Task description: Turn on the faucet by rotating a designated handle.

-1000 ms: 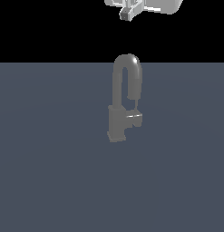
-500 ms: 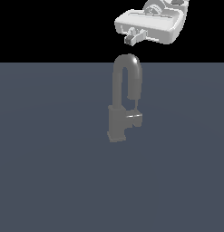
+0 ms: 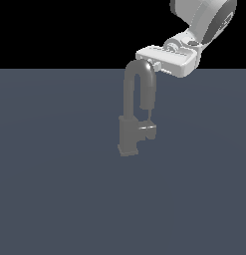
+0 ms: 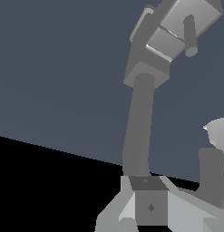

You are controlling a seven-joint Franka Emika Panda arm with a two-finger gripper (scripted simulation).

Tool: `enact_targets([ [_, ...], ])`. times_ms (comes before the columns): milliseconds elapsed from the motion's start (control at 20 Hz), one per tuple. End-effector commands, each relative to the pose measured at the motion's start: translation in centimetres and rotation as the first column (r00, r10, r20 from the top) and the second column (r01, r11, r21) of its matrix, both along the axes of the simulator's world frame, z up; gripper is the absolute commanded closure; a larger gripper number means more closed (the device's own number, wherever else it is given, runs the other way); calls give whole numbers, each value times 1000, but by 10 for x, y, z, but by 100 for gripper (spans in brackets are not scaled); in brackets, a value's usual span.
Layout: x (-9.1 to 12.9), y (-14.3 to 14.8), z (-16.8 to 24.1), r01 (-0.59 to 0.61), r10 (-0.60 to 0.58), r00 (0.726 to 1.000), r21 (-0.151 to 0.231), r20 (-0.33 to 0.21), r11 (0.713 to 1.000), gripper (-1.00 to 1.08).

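The grey faucet (image 3: 129,130) stands on the flat grey surface, its gooseneck arching up and curving down toward the exterior view's right. The handle (image 3: 149,129) is a short stub projecting from the base column, below the spout's end. My gripper (image 3: 155,64) hangs just beside the top of the arch, on its right in the exterior view, well above the handle. In the wrist view the faucet (image 4: 138,122) runs away from my gripper (image 4: 151,199), with the handle (image 4: 190,37) far off at the base block. The fingers look pressed together with nothing between them.
The grey floor (image 3: 55,189) spreads around the faucet on all sides. The white arm (image 3: 204,20) reaches in from the upper right of the exterior view. The spout's downturned end (image 4: 210,174) sits close beside my fingers.
The gripper has come down from the top edge of the exterior view to the crest of the gooseneck. The faucet and its handle have not moved.
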State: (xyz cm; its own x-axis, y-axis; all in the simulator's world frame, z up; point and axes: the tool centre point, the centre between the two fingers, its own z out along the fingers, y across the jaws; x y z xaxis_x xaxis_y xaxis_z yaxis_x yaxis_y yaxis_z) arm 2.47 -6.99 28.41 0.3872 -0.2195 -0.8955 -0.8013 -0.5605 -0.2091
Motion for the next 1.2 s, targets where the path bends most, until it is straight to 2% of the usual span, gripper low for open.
enact_targets([
  [0, 6, -4, -18, 41, -39, 998, 38, -50, 998, 108],
  [250, 16, -10, -55, 132, -115, 981, 108, -155, 985, 108],
  [550, 22, -14, -97, 237, -185, 944, 170, -273, 957, 108],
  [850, 23, -13, -129, 317, -229, 904, 205, -360, 926, 108],
  [1150, 22, -12, -142, 349, -245, 886, 216, -395, 912, 108],
])
